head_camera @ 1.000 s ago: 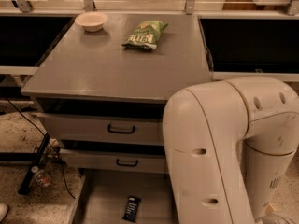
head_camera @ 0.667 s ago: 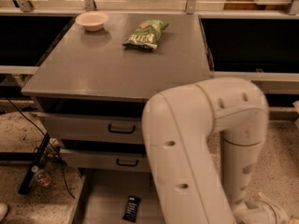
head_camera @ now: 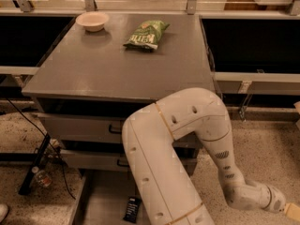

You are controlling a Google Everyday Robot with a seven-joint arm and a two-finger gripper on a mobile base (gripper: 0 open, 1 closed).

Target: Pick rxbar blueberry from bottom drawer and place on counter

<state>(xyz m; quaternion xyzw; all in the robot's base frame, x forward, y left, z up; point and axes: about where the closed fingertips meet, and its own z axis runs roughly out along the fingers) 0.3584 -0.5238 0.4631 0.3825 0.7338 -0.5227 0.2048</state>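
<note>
The rxbar blueberry [head_camera: 132, 209], a small dark bar with pale lettering, lies flat on the floor of the pulled-out bottom drawer [head_camera: 101, 198], partly behind my arm. The counter [head_camera: 112, 67] is the broad grey top above the drawers. My white arm [head_camera: 159, 172] bends across the front of the drawers, and its forearm runs down to the lower right. My gripper [head_camera: 294, 211] is at the right edge near the floor, far right of the bar and mostly cut off.
A green chip bag [head_camera: 146, 33] and a pale bowl [head_camera: 92, 20] sit at the back of the counter. Two upper drawers [head_camera: 84, 125] with black handles are closed. A black stand leg and a bottle [head_camera: 41, 177] lie left of the cabinet.
My arm has swung left across the drawer fronts and its forearm now stretches to the lower right. The bar, bag and bowl have not moved.
</note>
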